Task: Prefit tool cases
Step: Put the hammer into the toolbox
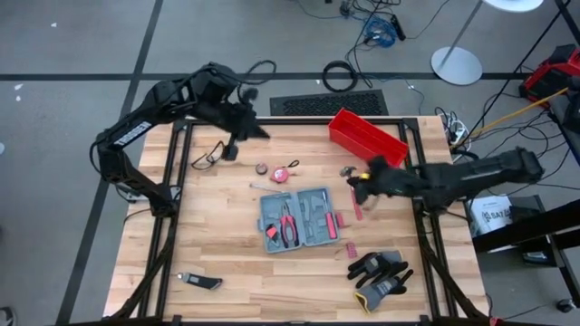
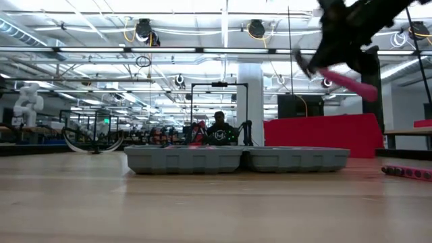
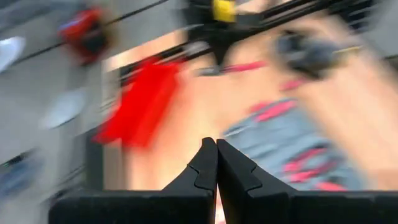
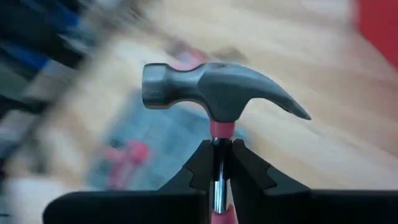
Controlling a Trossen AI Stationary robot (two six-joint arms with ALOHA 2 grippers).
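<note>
Wood table [image 1: 227, 263], lab hall behind. Tool case [image 1: 297, 218] lies open mid-table, pliers [image 1: 288, 226] already seated. Right gripper [image 4: 217, 163], just right of the case and raised, clamps a hammer [image 4: 214, 93] at the neck. Line its handle with the free slot and lower flat. Red bin [image 1: 367, 136] sits behind the case, gloves [image 1: 381, 274] in front; plenty of room. Left gripper [image 3: 216, 163], shut and empty, is on the move, behind-left.

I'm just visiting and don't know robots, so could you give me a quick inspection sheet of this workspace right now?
Surface: wooden table.
Job's things: tool case lying open mid-table, pliers inside.
Clutter: red bin, gloves, tape measure, small tools.
Grippers: right gripper shut on hammer, raised beside the case; left gripper shut, empty, at the far edge.
Cables: loose on the floor.
Surroundings: workshop hall; a person far behind.
</note>
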